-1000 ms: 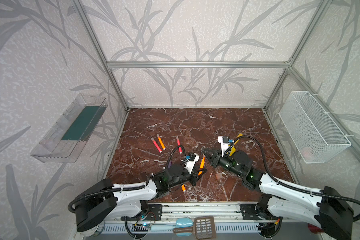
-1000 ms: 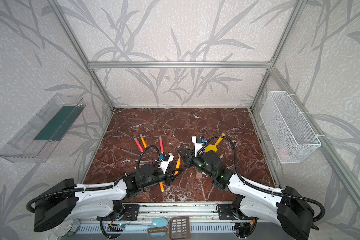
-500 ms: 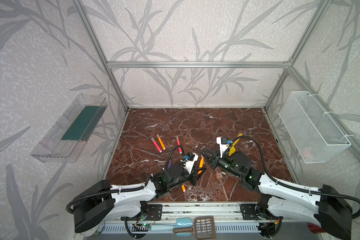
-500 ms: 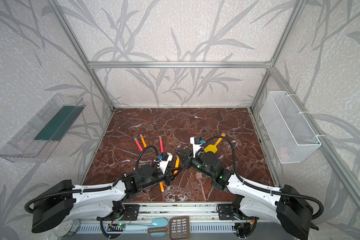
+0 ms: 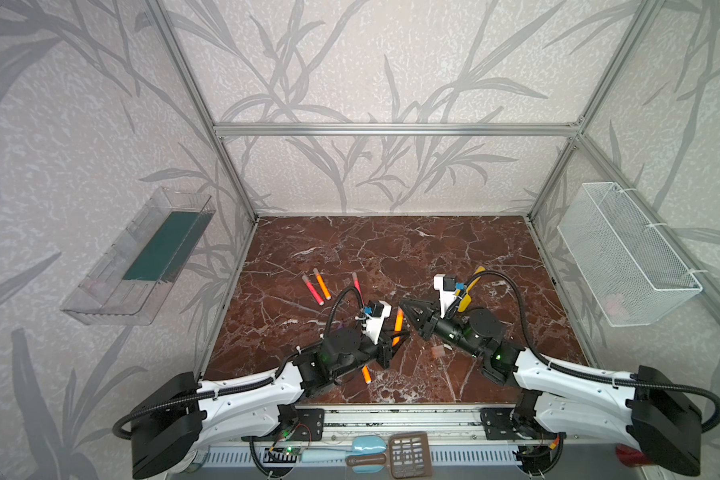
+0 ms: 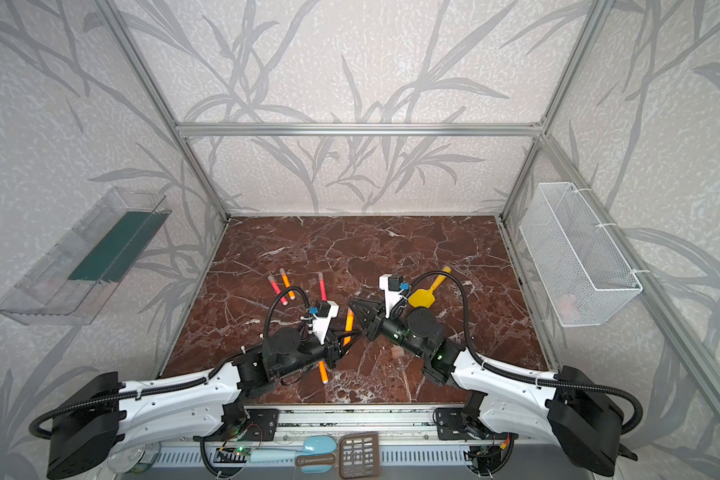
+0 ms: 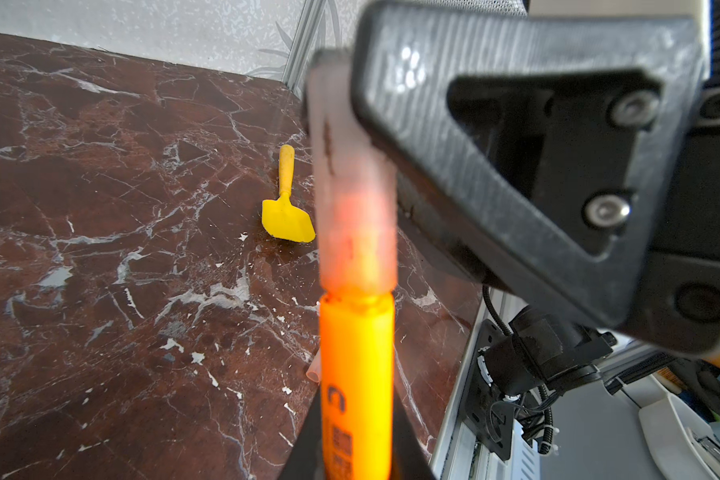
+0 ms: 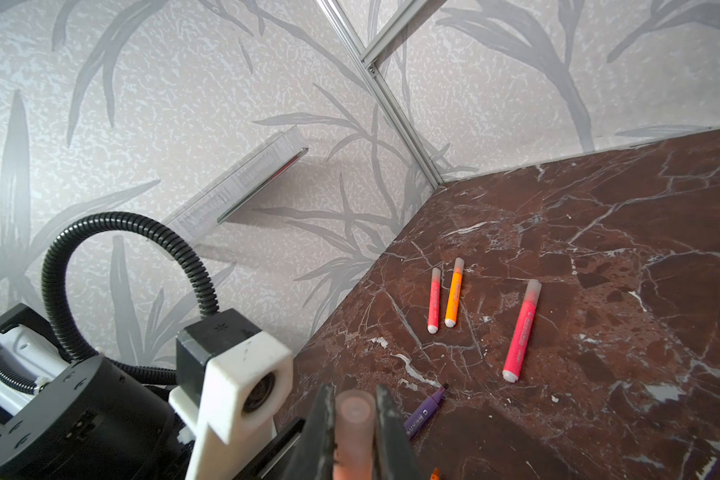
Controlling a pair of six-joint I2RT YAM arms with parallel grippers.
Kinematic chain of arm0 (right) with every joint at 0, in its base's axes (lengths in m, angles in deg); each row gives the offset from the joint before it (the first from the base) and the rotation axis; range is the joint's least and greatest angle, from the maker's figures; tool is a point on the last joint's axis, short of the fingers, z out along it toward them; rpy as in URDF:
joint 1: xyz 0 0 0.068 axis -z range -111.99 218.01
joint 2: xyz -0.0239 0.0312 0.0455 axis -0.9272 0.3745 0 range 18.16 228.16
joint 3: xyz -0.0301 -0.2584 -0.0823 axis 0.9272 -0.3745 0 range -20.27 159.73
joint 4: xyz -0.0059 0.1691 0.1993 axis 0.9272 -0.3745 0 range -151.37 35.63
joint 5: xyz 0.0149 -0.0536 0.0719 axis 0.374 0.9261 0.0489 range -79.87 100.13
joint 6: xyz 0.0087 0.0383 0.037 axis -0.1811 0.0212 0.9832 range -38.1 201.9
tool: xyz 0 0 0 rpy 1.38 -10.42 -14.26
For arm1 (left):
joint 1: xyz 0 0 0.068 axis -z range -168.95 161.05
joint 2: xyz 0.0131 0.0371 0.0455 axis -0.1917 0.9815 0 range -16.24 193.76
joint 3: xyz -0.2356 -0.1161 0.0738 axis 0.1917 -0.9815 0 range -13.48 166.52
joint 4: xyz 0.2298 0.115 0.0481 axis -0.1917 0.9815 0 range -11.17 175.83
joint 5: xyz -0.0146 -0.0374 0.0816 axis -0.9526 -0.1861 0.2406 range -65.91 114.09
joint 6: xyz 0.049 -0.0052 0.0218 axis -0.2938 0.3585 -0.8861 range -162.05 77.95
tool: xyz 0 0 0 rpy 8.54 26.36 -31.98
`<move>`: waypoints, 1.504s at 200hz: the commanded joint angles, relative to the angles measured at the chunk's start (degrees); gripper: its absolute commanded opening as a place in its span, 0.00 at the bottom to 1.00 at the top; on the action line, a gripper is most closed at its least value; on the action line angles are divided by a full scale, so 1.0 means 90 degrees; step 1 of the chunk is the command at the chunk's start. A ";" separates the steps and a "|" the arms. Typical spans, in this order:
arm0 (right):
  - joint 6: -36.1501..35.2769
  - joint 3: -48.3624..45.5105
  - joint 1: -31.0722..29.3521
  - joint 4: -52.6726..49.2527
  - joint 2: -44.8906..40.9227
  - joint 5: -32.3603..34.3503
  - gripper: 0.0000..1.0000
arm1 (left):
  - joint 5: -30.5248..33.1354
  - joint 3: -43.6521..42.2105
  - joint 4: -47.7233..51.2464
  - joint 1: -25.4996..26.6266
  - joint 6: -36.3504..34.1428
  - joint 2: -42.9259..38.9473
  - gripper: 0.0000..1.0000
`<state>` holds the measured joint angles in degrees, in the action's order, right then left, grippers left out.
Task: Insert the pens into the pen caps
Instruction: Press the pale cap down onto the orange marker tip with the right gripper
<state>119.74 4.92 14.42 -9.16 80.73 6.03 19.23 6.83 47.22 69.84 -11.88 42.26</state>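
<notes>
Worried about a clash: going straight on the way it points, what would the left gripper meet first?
Probably the translucent pale pen cap clamped in the right gripper; the orange marker pen in the left gripper seems to have its tip inside.

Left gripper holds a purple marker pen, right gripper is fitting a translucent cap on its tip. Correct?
One thing off: the colour. The left wrist view shows the left gripper holding a slim orange marker pen, not purple, the right gripper fitting the translucent pinkish pen cap on its tip. The purple marker pen lies on the brown marble table in the right wrist view.
</notes>
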 commanded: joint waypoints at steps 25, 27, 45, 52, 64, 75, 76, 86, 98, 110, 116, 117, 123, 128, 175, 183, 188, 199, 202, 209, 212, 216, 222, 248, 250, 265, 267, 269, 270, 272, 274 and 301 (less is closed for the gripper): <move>-0.0051 -0.0123 -0.0067 -0.0069 0.0221 -0.0328 0.16 | 0.0004 0.0294 -0.0594 -0.0090 0.0079 -0.0114 0.00; -0.0054 -0.0121 -0.0071 -0.0084 0.0225 -0.0322 0.18 | 0.0004 0.0292 -0.0600 -0.0092 0.0076 -0.0126 0.00; -0.0061 -0.0136 -0.0072 -0.0234 0.0203 -0.0156 0.23 | 0.0045 0.0239 -0.0613 -0.0097 0.0057 -0.0199 0.00; -0.0072 -0.0143 -0.0071 -0.0238 0.0179 -0.0082 0.23 | 0.0077 0.0227 -0.0571 -0.0098 0.0047 -0.0228 0.00; -0.0096 -0.0157 -0.0072 -0.0238 0.0122 -0.0034 0.24 | 0.0124 0.0223 -0.0534 -0.0097 0.0045 -0.0249 0.00; -0.0112 -0.0162 -0.0069 -0.0238 0.0067 -0.0015 0.24 | 0.0140 0.0204 -0.0527 -0.0096 0.0044 -0.0240 0.00; -0.0108 -0.0162 -0.0071 -0.0351 0.0064 -0.0014 0.24 | 0.0140 0.0204 -0.0529 -0.0096 0.0045 -0.0235 0.00; -0.0113 -0.0162 -0.0072 -0.0496 0.0005 -0.0009 0.24 | 0.0156 0.0193 -0.0530 -0.0102 0.0054 -0.0216 0.00; -0.0113 -0.0171 -0.0072 -0.0529 -0.0079 -0.0009 0.25 | 0.0184 0.0167 -0.0548 -0.0096 0.0050 -0.0180 0.00; -0.0113 -0.0174 -0.0072 -0.0558 -0.0206 -0.0055 0.32 | 0.0244 0.0141 -0.0570 -0.0097 0.0035 -0.0137 0.00; -0.0105 -0.0172 -0.0067 -0.0575 -0.0279 -0.0094 0.37 | 0.0289 0.0139 -0.0569 -0.0101 0.0027 -0.0093 0.00; -0.0104 -0.0172 -0.0069 -0.0578 -0.0285 -0.0098 0.38 | 0.0293 0.0137 -0.0569 -0.0099 0.0026 -0.0088 0.00; -0.0108 -0.0182 -0.0069 -0.0589 -0.0364 -0.0134 0.43 | 0.0322 0.0131 -0.0574 -0.0096 0.0017 -0.0050 0.00; -0.0112 -0.0193 -0.0072 -0.0606 -0.0426 -0.0156 0.47 | 0.0345 0.0131 -0.0579 -0.0101 0.0014 -0.0015 0.00; -0.0387 -0.0104 -0.0057 -0.1044 -0.0794 0.0271 0.64 | -0.0256 0.0119 -0.1070 -0.0088 -0.0140 0.0631 0.00; -0.0382 -0.0085 -0.0057 -0.1050 -0.0799 0.0339 0.65 | -0.0353 0.0158 -0.1127 -0.0086 -0.0159 0.0804 0.00; -0.0377 -0.0068 -0.0062 -0.1071 -0.0792 0.0379 0.65 | -0.0419 0.0170 -0.1176 -0.0079 -0.0173 0.0907 0.00; -0.0376 0.0009 -0.0044 -0.1191 -0.0773 0.0440 0.65 | -0.0579 0.0198 -0.1355 -0.0077 -0.0171 0.1155 0.00; -0.0377 0.0031 -0.0043 -0.1239 -0.0770 0.0453 0.65 | -0.0613 0.0204 -0.1411 -0.0072 -0.0175 0.1217 0.00; -0.0367 0.0064 -0.0033 -0.1311 -0.0752 0.0505 0.65 | -0.0692 0.0212 -0.1527 -0.0067 -0.0175 0.1349 0.00; -0.0362 0.0076 -0.0025 -0.1361 -0.0746 0.0542 0.65 | -0.0723 0.0211 -0.1580 -0.0068 -0.0173 0.1400 0.00; -0.0353 0.0089 -0.0022 -0.1408 -0.0742 0.0578 0.65 | -0.0737 0.0217 -0.1641 -0.0058 -0.0176 0.1464 0.00; -0.0340 0.0092 -0.0009 -0.1493 -0.0741 0.0665 0.65 | -0.0741 0.0213 -0.1715 -0.0059 -0.0169 0.1545 0.00; -0.0232 0.0066 0.0065 -0.1804 -0.0808 0.1059 0.64 | -0.0637 0.0228 -0.1786 -0.0053 -0.0170 0.1705 0.00; -0.0223 0.0056 0.0070 -0.1816 -0.0816 0.1085 0.63 | -0.0640 0.0224 -0.1786 -0.0051 -0.0177 0.1704 0.00; -0.0194 0.0016 0.0113 -0.1905 -0.0875 0.1251 0.63 | -0.0649 0.0226 -0.1797 -0.0050 -0.0177 0.1713 0.00; -0.0194 0.0014 0.0131 -0.1915 -0.0884 0.1280 0.63 | -0.0650 0.0224 -0.1799 -0.0048 -0.0178 0.1720 0.00; -0.0198 0.0009 0.0127 -0.1917 -0.0886 0.1288 0.62 | -0.0656 0.0223 -0.1795 -0.0050 -0.0171 0.1722 0.00; -0.0199 0.0006 0.0130 -0.1917 -0.0887 0.1301 0.62 | -0.0653 0.0223 -0.1797 -0.0053 -0.0170 0.1717 0.00; -0.0201 0.0004 0.0133 -0.1923 -0.0890 0.1318 0.62 | -0.0654 0.0226 -0.1794 -0.0051 -0.0174 0.1716 0.00; -0.0194 0.0004 0.0145 -0.1927 -0.0895 0.1330 0.61 | -0.0657 0.0224 -0.1784 -0.0051 -0.0173 0.1721 0.00; -0.0196 0.0105 0.0206 -0.1953 -0.0770 0.1270 0.53 | -0.0692 0.0233 -0.1804 -0.0037 -0.0176 0.1761 0.00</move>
<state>117.88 4.00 15.71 -25.97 73.93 15.89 13.78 7.09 33.62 69.25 -12.56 57.73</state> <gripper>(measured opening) 0.557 0.161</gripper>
